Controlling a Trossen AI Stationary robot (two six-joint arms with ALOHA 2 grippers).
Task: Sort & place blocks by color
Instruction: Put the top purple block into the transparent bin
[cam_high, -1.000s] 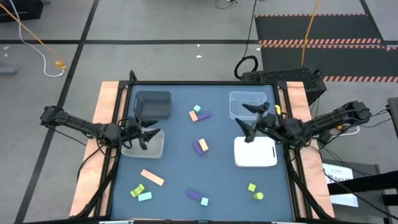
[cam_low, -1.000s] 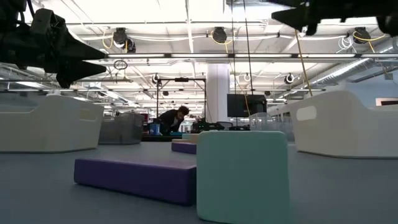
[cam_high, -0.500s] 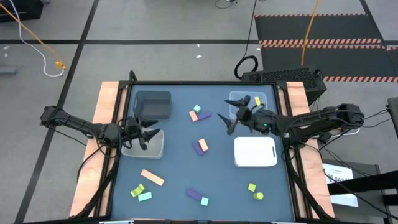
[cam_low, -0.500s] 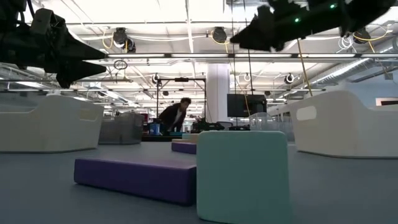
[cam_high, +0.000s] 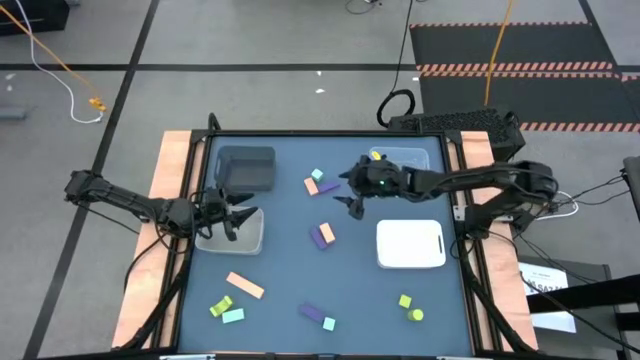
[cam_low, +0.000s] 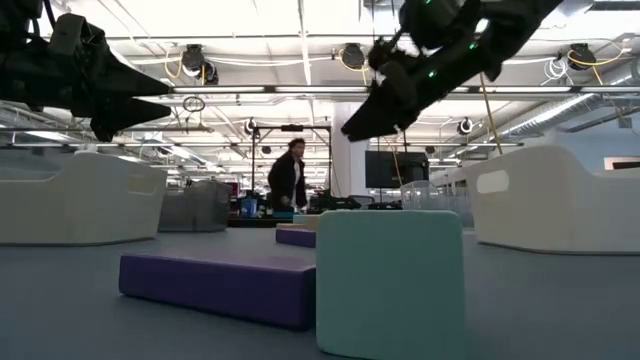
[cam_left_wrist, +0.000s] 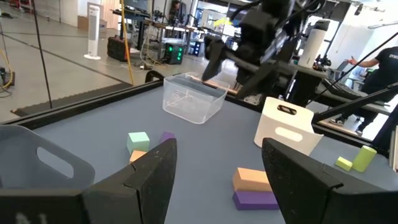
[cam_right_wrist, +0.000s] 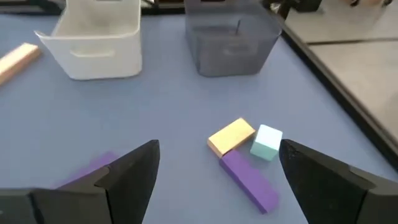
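Observation:
Small blocks lie scattered on the blue table. A teal cube (cam_high: 317, 175), an orange block (cam_high: 311, 186) and a purple bar (cam_high: 328, 186) sit together at the far middle, and they also show in the right wrist view: teal cube (cam_right_wrist: 267, 142), orange block (cam_right_wrist: 231, 136), purple bar (cam_right_wrist: 249, 180). My right gripper (cam_high: 348, 192) hangs open in the air just right of this cluster, pointing at it, slanted slightly down. My left gripper (cam_high: 243, 218) stands open above the left white bin (cam_high: 232, 240), empty. A purple and orange pair (cam_high: 322, 235) lies mid-table.
Behind the left white bin is a dark grey bin (cam_high: 246, 167). A clear bin (cam_high: 400, 160) is at the far right and a white bin (cam_high: 410, 243) at the right. More blocks lie along the near edge: an orange bar (cam_high: 245, 286), a purple bar (cam_high: 311, 313), a yellow-green block (cam_high: 405, 300).
My right gripper has swung from above the right white bin toward the table's left and a little toward the far edge, sinking somewhat. It now hangs beside the far cluster of blocks and has stayed open. No block has moved.

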